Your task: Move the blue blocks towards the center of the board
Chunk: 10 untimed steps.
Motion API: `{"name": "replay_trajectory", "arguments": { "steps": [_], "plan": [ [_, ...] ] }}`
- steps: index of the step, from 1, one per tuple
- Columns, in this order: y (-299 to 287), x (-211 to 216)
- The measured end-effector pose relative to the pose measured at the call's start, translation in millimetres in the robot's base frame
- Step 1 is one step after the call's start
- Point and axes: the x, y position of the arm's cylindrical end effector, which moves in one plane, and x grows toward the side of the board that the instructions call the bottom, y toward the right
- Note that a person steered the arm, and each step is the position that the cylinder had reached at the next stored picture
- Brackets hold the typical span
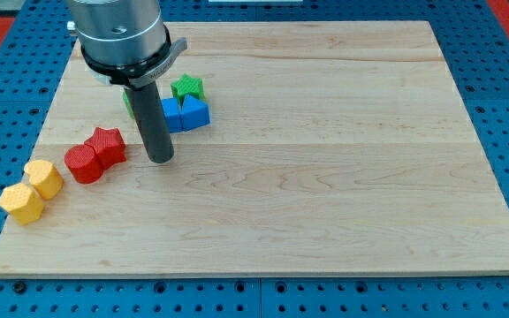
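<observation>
My tip [160, 160] is down on the wooden board [325, 177], bare, touching no block. The rod hides part of the blue blocks [186, 113], which sit just up-right of my tip: two pieces touching, the right one house-shaped with its peak up, the left one cut off by the rod. The pair's long axis runs left-right. Green star [187, 87] is beyond them. Red star [107, 145] and red cylinder [84, 164] are left of my tip; two yellow blocks [31, 192] are farther left.
</observation>
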Motion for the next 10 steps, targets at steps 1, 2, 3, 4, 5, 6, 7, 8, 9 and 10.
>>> {"name": "replay_trajectory", "arguments": {
  "steps": [1,2,3,4,5,6,7,8,9,10],
  "plan": [
    [0,0],
    [0,0],
    [0,-10],
    [-10,-16],
    [-30,-35],
    [-38,-39],
    [-30,-57],
    [-26,-74],
    [6,-70],
    [39,-68]
  ]
}}
